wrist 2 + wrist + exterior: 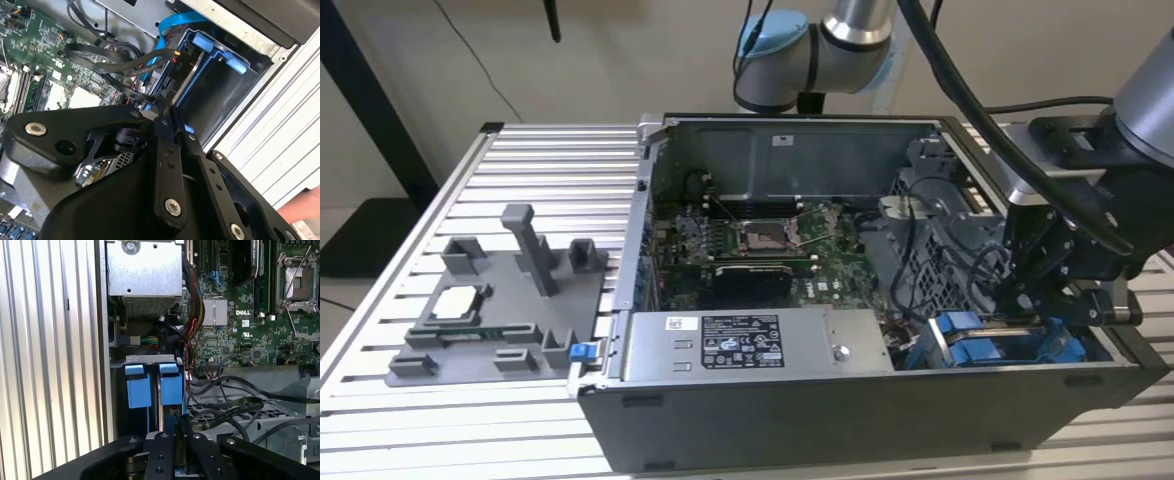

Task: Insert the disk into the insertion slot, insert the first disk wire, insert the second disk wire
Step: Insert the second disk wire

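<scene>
Tool (1047, 300) sits low over the insertion slot (165, 360) at the case corner, fingers nearly closed on a thin black wire (150, 100), prob. lined up w/ blue-framed disk (150, 385) seated inside.

Beside the matt black metal fingers (165, 455) of the gripper (179, 452) stand glossy blue plastic drive-frame tabs (150, 385) and smooth black rubber-sheathed cables (225, 410). Beyond them lie a perforated grey sheet-metal drive bay (927, 265) and a ribbed, brushed aluminium table (547, 160).

gripper (175, 432) tips hidden, disk (994, 345) half-covered
</scene>
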{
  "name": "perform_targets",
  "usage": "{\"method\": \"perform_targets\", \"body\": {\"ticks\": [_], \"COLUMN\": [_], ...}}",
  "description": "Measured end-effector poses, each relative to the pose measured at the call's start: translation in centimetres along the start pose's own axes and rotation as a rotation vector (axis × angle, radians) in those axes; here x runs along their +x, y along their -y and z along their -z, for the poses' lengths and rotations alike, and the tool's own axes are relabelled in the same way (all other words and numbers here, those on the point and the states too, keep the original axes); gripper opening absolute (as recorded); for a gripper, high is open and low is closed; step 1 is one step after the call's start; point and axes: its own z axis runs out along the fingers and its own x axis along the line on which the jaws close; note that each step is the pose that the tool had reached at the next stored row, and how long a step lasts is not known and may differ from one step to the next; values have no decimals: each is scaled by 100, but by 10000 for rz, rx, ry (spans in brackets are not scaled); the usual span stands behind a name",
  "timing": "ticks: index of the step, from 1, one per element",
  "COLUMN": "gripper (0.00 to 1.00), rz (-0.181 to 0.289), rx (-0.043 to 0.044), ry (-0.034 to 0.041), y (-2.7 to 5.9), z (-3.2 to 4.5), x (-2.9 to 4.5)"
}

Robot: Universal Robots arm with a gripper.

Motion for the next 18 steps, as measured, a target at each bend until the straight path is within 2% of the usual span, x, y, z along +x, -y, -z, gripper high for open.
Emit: {"method": "perform_targets", "body": {"ticks": [5, 11, 18], "gripper": [0, 0, 0], "rz": [9, 45, 49], "rx": [61, 295, 327], "ry": [43, 74, 79], "y": [11, 14, 13], "z": [-26, -71, -101], "x": [3, 9, 2]}}
